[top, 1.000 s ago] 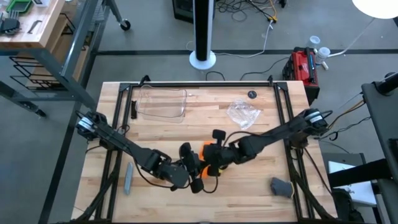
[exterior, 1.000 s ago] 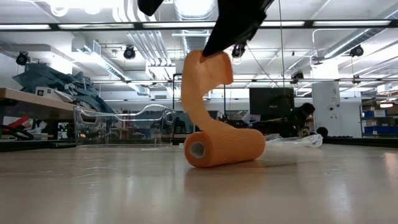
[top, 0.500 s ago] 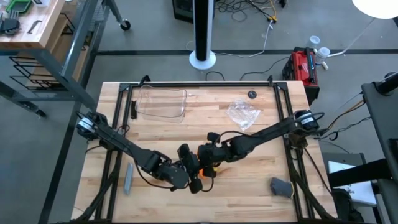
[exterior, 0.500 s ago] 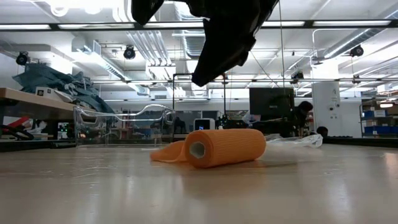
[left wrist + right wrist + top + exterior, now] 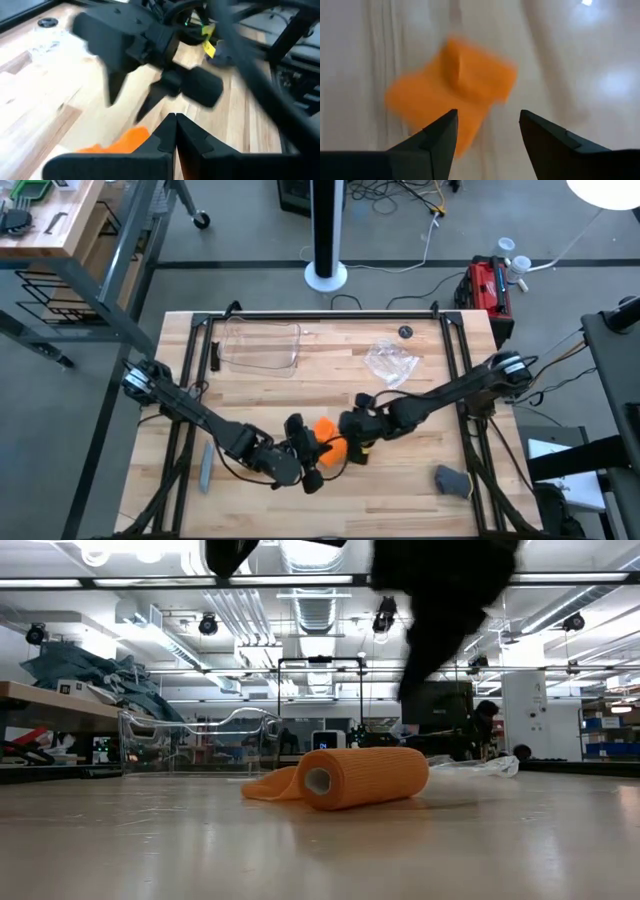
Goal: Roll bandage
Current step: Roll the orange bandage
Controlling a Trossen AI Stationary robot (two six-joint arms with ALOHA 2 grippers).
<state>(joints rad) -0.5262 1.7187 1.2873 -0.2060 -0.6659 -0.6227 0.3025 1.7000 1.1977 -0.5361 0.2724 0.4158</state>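
The work surface is a light wooden table [image 5: 300, 390] with a black frame, standing on a grey floor; the low view shows a workshop interior with ceiling lights behind it. A white-based pillar [image 5: 326, 230] stands beyond the far edge, and a red box [image 5: 488, 283] sits off the far right corner.

On the table, a clear plastic tray [image 5: 262, 345] lies at far left and crinkled clear wrap [image 5: 391, 362] at far right. A grey bar [image 5: 205, 466] lies near the left edge; a dark grey object [image 5: 452, 480] lies at near right.

The left gripper [image 5: 308, 455] is near the table's middle front, its fingers pressed together, as the left wrist view shows, just beside the bandage. The right gripper [image 5: 352, 427] hovers on the other side of the bandage, fingers [image 5: 440, 137] apart and holding nothing.

The bandage [image 5: 328, 435] lies on the table between the two grippers as a stubby orange roll [image 5: 365, 776] on its side, with a short loose tail [image 5: 268, 787] flat beside it.
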